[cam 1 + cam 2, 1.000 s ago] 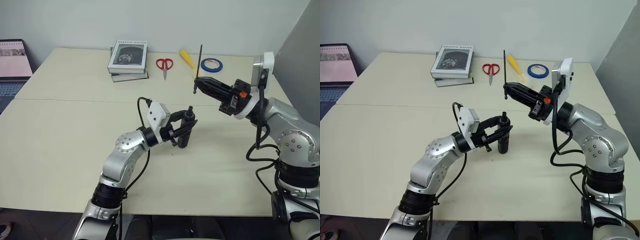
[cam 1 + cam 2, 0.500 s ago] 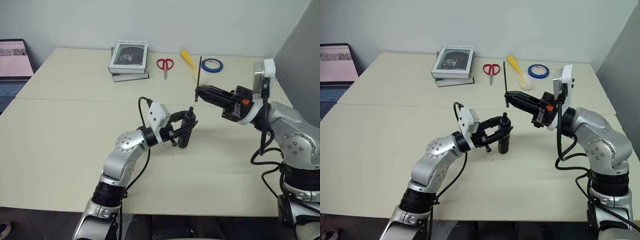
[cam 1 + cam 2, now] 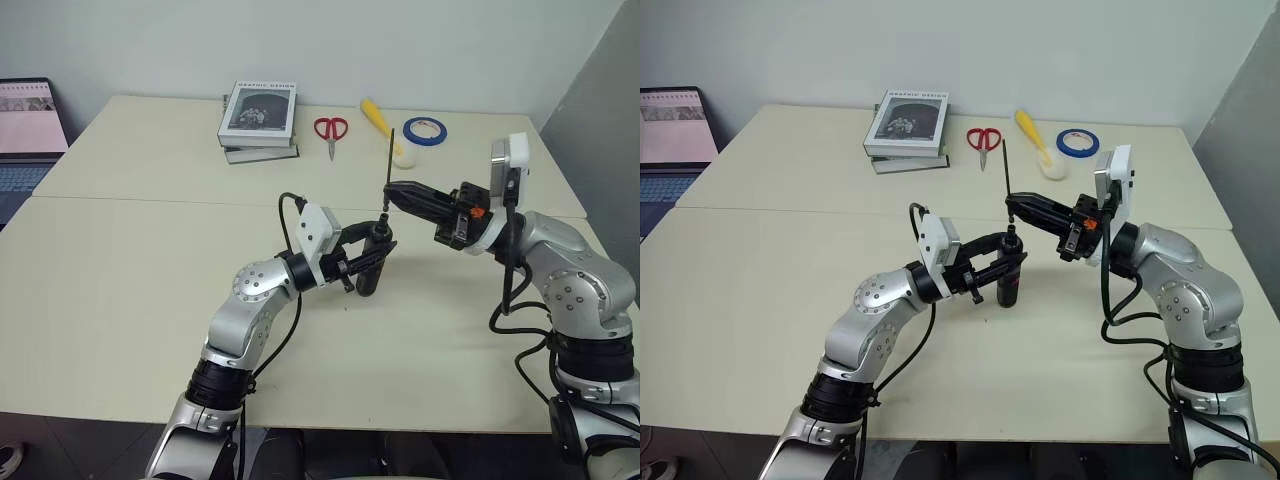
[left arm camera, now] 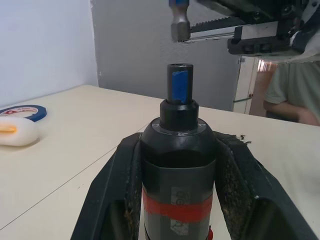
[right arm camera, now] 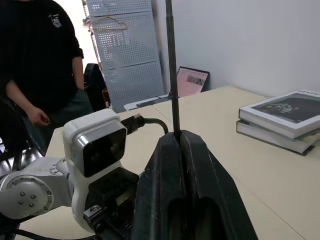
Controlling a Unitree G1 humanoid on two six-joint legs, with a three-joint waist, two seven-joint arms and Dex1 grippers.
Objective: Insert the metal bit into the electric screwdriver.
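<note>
A pale tabletop (image 3: 120, 270) is filling the scene below a plain wall, carrying a stack of books (image 3: 256, 121), red scissors (image 3: 329, 130), a roll of blue tape (image 3: 425, 130) and a laptop (image 3: 28, 130) at the far left edge.

Both parts are already picked up; seating the bit is the step in progress. The left gripper (image 3: 372, 258) is clamping its fingers on the electric screwdriver (image 3: 369, 262), holding it near the middle of the table with its base at or just above the surface. The right gripper (image 3: 392, 192) is pinching its closed fingers on the metal bit (image 3: 388, 160), just above the screwdriver's top.

The screwdriver's long axis is standing close to vertical, its open socket (image 4: 179, 82) pointing upward. The bit's long axis is also running near vertical, leaning slightly, with most of its length rising above the fingers and a short lower end pointing down at the socket. In the left wrist view, that lower end (image 4: 179, 20) is hanging just above the socket and apart from it. Remaining, by judgement: lowering the bit in line until it is seating, then releasing.
</note>
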